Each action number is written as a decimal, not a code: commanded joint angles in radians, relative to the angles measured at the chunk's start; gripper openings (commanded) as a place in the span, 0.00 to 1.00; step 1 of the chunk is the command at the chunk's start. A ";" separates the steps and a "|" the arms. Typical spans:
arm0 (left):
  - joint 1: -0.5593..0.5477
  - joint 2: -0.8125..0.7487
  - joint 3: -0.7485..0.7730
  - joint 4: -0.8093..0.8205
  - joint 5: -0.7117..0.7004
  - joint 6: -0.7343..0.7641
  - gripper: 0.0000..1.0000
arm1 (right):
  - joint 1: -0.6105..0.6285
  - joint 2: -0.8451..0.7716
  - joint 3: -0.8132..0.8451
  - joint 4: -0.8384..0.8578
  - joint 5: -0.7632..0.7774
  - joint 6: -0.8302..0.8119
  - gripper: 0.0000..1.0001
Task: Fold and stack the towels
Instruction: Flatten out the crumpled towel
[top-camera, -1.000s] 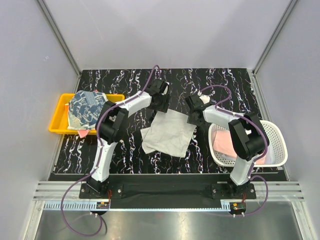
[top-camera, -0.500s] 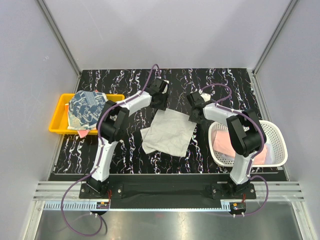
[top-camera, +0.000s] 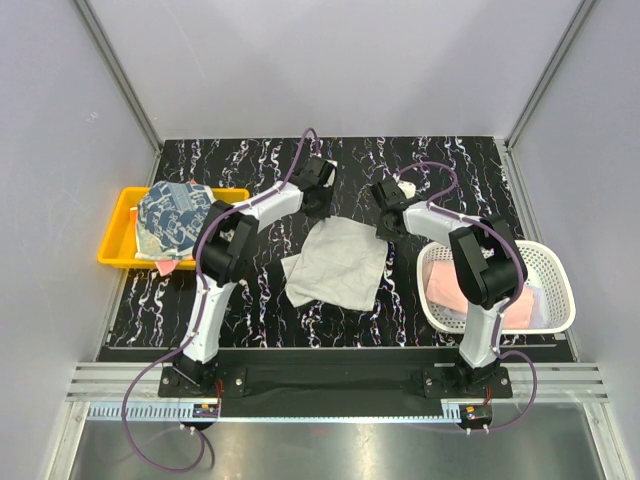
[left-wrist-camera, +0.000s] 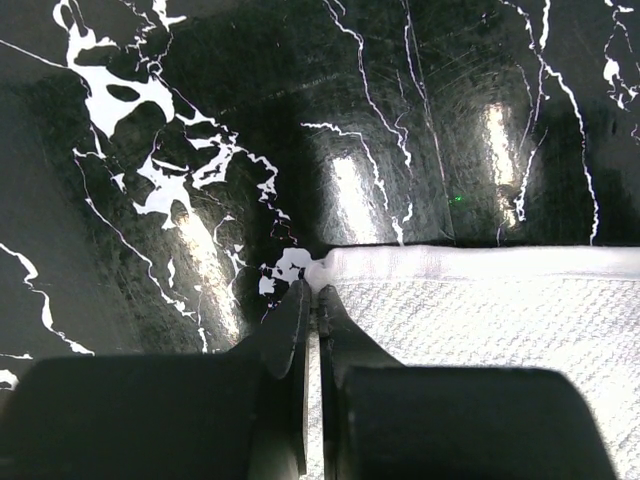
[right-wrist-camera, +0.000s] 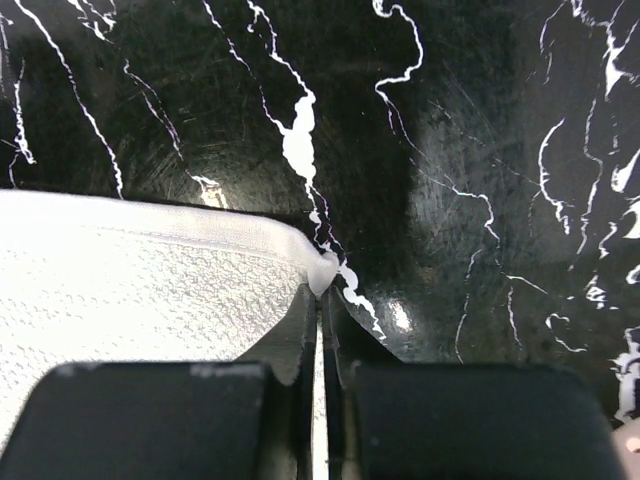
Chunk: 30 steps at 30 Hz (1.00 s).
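Whitish towel (top-camera: 337, 265) lies dead centre on the black, white-veined bench (top-camera: 250, 300), spread flat and turned a little askew, with a slight rumple along its near left edge. Both arms reach out over it to the far side. The left tool (top-camera: 321, 211) is down at the far left corner, and from its own camera the two dark fingers (left-wrist-camera: 290, 330) are pressed together with the very tip of that corner nipped between them. The right tool (top-camera: 386, 231) mirrors it at the far right corner: fingers (right-wrist-camera: 345, 325) closed tight, and a small bunched bit of hem pokes out just past their tips. So each tool is clamped on a corner of the same towel, with the far edge running between them, low on the bench.

Off to the left sits a yellow tray (top-camera: 115, 240), half over the edge of the bench. It holds a patterned towel (top-camera: 172, 220) in dark blue and white, with a bit of pink cloth (top-camera: 165, 267) peeking out from beneath at the near side. On the right, well apart from the centre towel, a white mesh basket (top-camera: 560, 290) holds a pink towel (top-camera: 448, 285), partly hidden behind the right arm.
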 joint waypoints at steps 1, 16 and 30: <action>0.002 -0.070 -0.013 0.001 -0.027 -0.004 0.00 | -0.004 -0.010 0.063 -0.029 0.019 -0.038 0.00; -0.161 -0.752 -0.240 -0.123 -0.345 -0.088 0.00 | -0.002 -0.494 0.178 -0.128 -0.131 -0.247 0.00; -0.440 -1.180 -0.227 -0.086 -0.369 0.049 0.00 | 0.007 -0.818 0.428 -0.207 -0.444 -0.320 0.00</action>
